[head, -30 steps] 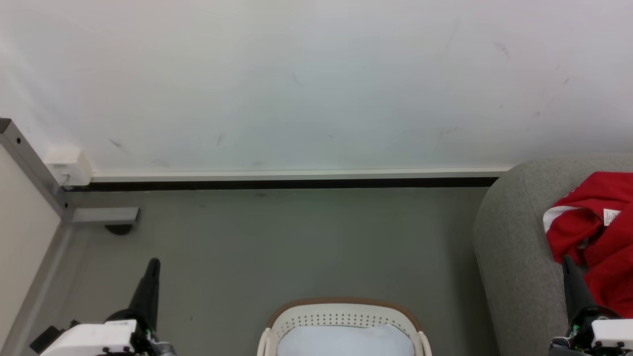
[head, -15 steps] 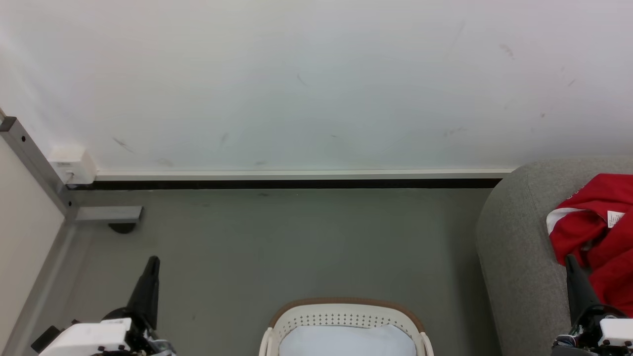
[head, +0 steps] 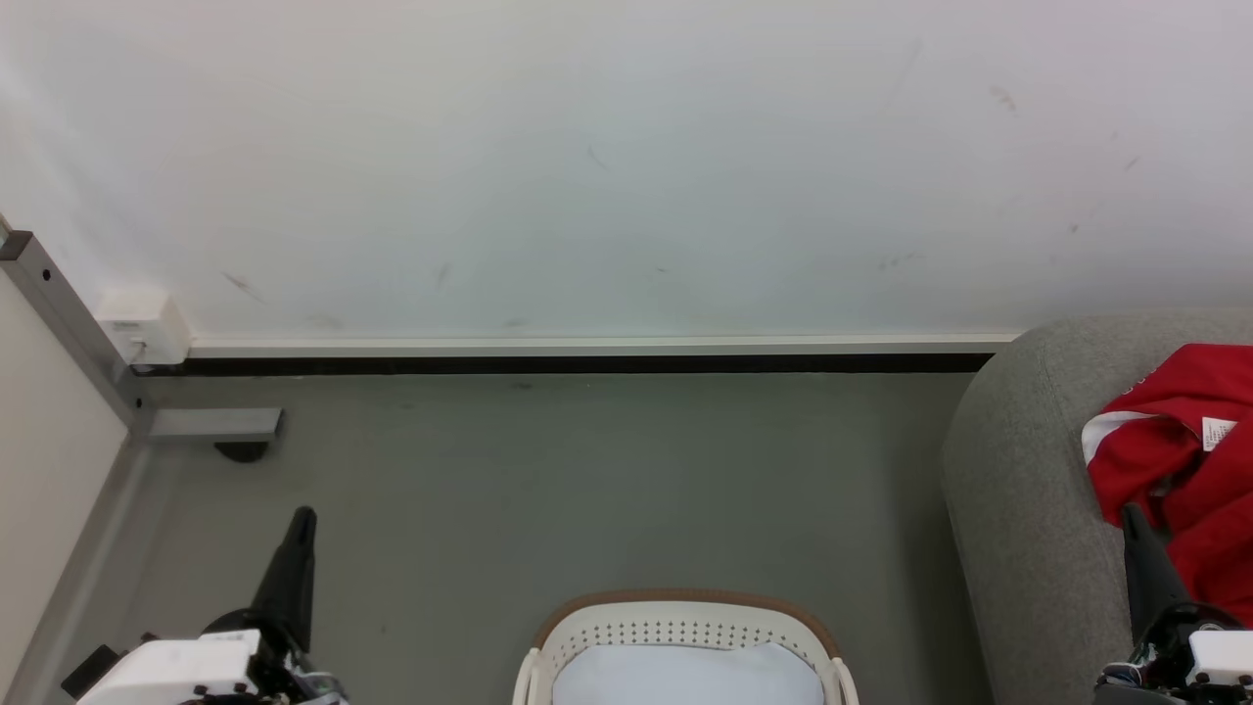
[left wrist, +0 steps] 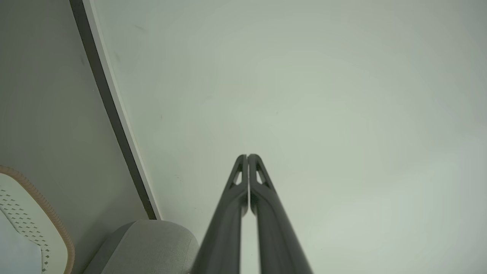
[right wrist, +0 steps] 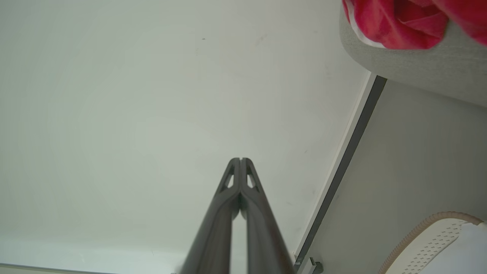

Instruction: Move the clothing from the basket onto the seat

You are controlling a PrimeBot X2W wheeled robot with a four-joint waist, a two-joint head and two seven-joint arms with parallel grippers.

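Grey floor (head: pixel 548 490) carries the basket (head: pixel 685 595), showing a white pad (head: pixel 685 678) inside, while the clothing (head: pixel 1194 470) lies heaped on the seat (head: pixel 1018 509), so the left gripper (head: pixel 301 519) and right gripper (head: pixel 1131 516) rest apart, fingers pressed together on nothing, the job apparently done.

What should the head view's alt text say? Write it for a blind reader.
Red clothing lies on the grey seat at the right edge, while the cream basket at bottom centre holds a white pad. The left gripper and right gripper, both shut, point up from the lower corners.
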